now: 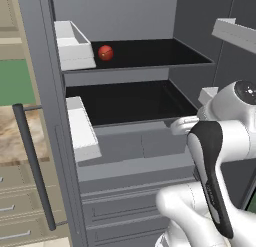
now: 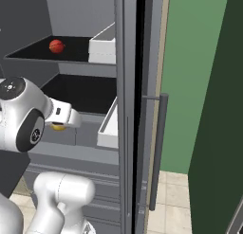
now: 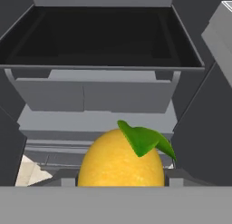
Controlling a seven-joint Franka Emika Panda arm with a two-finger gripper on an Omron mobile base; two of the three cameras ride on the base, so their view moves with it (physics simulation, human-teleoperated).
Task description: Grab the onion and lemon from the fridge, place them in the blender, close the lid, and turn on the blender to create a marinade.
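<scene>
The fridge [image 1: 50,91] stands open, its dark shelves facing me. The onion [image 1: 105,52] [image 2: 56,46], a glossy red-brown ball, rests on the upper shelf near the door side. My gripper [image 3: 120,181] is shut on the lemon [image 3: 118,164], a yellow fruit with a green leaf, in front of the lower shelf and the grey drawers. In the right base view the lemon [image 2: 58,127] peeks out under the white hand [image 2: 66,117]. The blender and its lid are out of view.
White door bins [image 1: 75,43] [image 1: 82,128] hang on the open door, which carries a long dark bar handle [image 1: 32,161] [image 2: 159,152]. Grey drawers [image 1: 135,146] sit under the lower shelf. Cabinet drawers [image 1: 15,206] lie at the left.
</scene>
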